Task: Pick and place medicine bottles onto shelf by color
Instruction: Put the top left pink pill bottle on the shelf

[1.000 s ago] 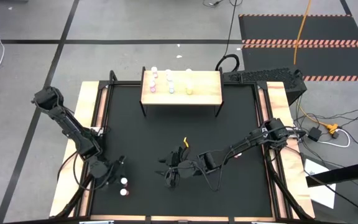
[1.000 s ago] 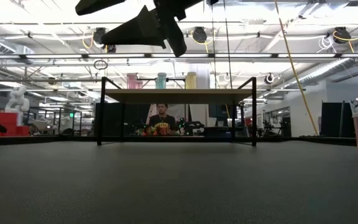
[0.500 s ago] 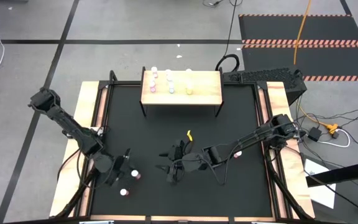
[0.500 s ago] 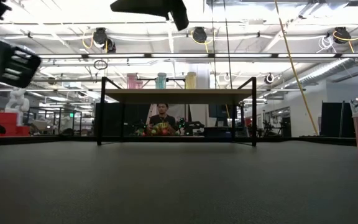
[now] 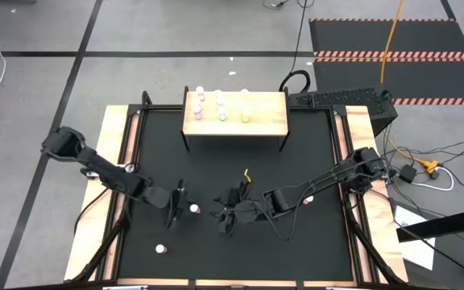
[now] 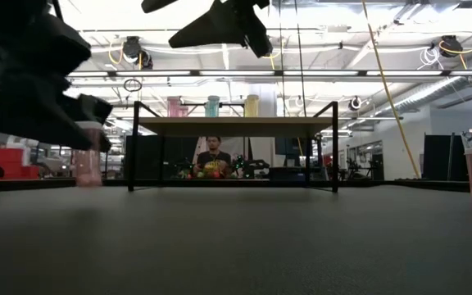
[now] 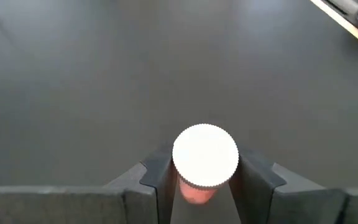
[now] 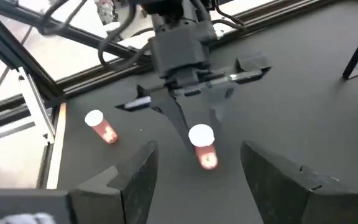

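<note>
A pink bottle with a white cap (image 7: 205,155) stands upright between the fingers of my left gripper (image 5: 188,209), which is shut on it over the mat's near left part. My right gripper (image 5: 221,216) hangs open just to its right, above the mat, nothing between its fingers (image 8: 194,180). The shelf (image 5: 256,117) stands on thin black legs at the far edge. Several bottles (image 5: 221,106) stand on the left part of its board; pink, blue and yellow ones (image 6: 212,106) show in the low view. My left gripper pinches the pink bottle between its two fingers (image 7: 157,177), which press its sides just under the white cap (image 7: 197,194). They come slanting down from the table's left. The bottle is upright, base near the mat (image 6: 87,182); whether it touches I cannot tell.
A second pink bottle (image 5: 161,250) stands alone near the front left corner. Another (image 5: 307,200) stands under the right arm, toward the right edge. Wooden strips (image 5: 119,161) border the black mat. A person (image 6: 212,156) sits in the room beyond the shelf.
My left gripper has swung from the front left corner toward the table's middle and a little farther back, carrying the pink bottle upright away from the other bottle, which stayed put. My right gripper has risen a little.
</note>
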Motion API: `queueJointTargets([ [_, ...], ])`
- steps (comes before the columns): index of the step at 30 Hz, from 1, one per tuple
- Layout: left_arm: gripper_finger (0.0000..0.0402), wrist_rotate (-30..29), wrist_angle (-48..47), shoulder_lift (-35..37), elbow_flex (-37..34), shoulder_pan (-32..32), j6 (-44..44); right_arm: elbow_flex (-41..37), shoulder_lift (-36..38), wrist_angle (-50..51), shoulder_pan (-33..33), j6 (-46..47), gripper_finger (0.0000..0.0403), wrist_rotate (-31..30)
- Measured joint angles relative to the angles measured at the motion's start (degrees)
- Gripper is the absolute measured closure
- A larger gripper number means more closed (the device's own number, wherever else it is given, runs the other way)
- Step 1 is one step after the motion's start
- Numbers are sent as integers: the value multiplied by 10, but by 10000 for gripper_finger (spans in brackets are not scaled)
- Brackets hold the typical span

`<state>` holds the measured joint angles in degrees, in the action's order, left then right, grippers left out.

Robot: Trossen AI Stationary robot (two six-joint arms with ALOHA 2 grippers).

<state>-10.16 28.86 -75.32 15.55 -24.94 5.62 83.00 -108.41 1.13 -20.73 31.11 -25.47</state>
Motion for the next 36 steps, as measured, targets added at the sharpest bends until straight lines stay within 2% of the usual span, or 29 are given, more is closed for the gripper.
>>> queueJointTargets([
  [6,257,2,-6,-18,19,13,14,-2,-5,0,9,55,179,1],
  [15,162,11,-13,-38,32,29,5,-24,-7,-4,23,53,179,9],
  [21,128,33,-21,28,58,27,8,-24,-28,-66,34,-11,179,51],
  [25,114,46,-145,105,101,24,7,-20,-57,-132,51,-88,179,88],
  [30,103,41,-410,188,168,13,13,-3,-92,-179,75,-192,165,110],
  [36,103,1,-576,246,232,11,141,7,-141,-239,111,-214,107,165],
])
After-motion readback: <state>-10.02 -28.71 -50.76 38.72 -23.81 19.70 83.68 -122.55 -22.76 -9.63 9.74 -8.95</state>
